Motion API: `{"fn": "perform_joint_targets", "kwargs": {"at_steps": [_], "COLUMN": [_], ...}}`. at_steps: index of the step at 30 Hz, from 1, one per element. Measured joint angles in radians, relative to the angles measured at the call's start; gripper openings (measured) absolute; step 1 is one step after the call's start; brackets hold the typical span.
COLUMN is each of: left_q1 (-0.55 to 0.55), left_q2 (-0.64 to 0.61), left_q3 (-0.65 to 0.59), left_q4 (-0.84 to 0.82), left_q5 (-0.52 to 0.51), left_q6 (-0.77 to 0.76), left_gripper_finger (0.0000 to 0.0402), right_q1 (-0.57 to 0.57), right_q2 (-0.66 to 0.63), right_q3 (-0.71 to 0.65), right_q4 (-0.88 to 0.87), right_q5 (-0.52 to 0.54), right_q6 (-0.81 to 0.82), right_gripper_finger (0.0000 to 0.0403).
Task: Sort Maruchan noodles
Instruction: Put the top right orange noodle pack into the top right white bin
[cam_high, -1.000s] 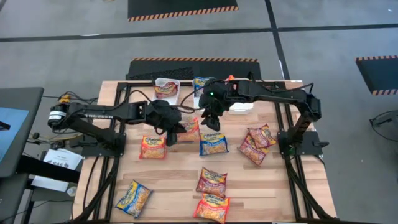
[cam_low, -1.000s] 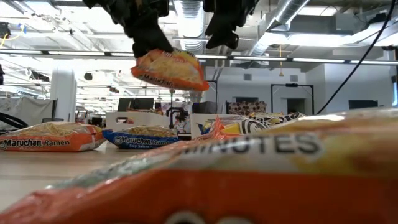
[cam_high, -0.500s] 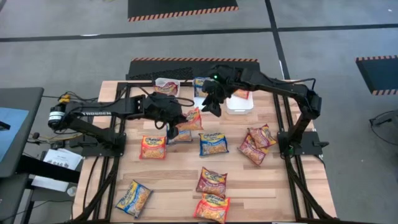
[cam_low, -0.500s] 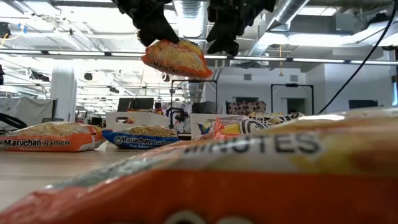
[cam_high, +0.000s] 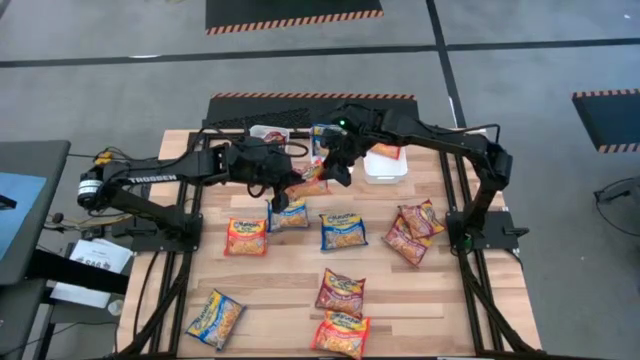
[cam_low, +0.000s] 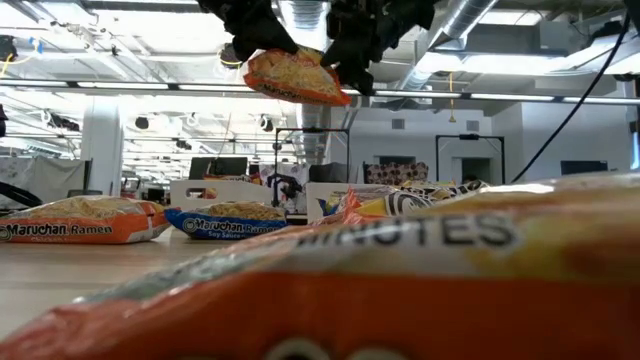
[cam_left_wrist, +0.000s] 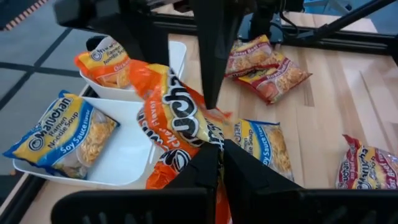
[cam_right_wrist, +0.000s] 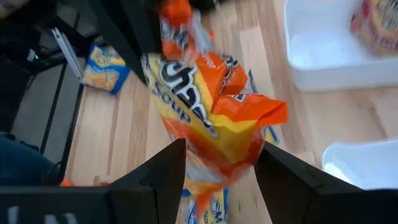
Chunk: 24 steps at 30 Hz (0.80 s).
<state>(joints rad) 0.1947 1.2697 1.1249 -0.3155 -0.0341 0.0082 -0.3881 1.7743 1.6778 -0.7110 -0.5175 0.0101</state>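
Both arms are moving toward the bins (cam_high: 385, 168), lifting higher. Orange packet (cam_low: 295, 77), crumpled and glossy, is hanging mid-air above the table. Left gripper (cam_high: 283, 187) is pinching it; right gripper (cam_right_wrist: 214, 163) is straddling its other end, fingers spread.

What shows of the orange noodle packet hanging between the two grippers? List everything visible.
The orange noodle packet is a glossy, crinkled plastic wrapper, orange and yellow with white lettering. It hangs in the air above the table's far side, near the white bins, tilted and bent. The left gripper is shut on one edge. The right gripper stands open around the opposite end, its fingers either side of it. It touches no other packet.
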Motion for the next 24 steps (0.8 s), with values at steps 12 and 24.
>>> {"fn": "perform_joint_targets", "kwargs": {"at_steps": [12,24], "left_q1": [0.012,0.036], "left_q2": [0.000,0.000], "left_q3": [0.001,0.001], "left_q4": [0.053,0.061], "left_q5": [-0.002,-0.007], "left_q6": [0.025,0.014], "left_gripper_finger": [0.0000,0.0000], "right_q1": [0.012,0.032], "right_q2": [0.001,0.001], "right_q3": [-0.001,-0.001], "right_q4": [0.070,0.102], "right_q5": [-0.048,-0.034], "right_q6": [0.043,0.136], "right_gripper_finger": [0.0190,0.0012]}}
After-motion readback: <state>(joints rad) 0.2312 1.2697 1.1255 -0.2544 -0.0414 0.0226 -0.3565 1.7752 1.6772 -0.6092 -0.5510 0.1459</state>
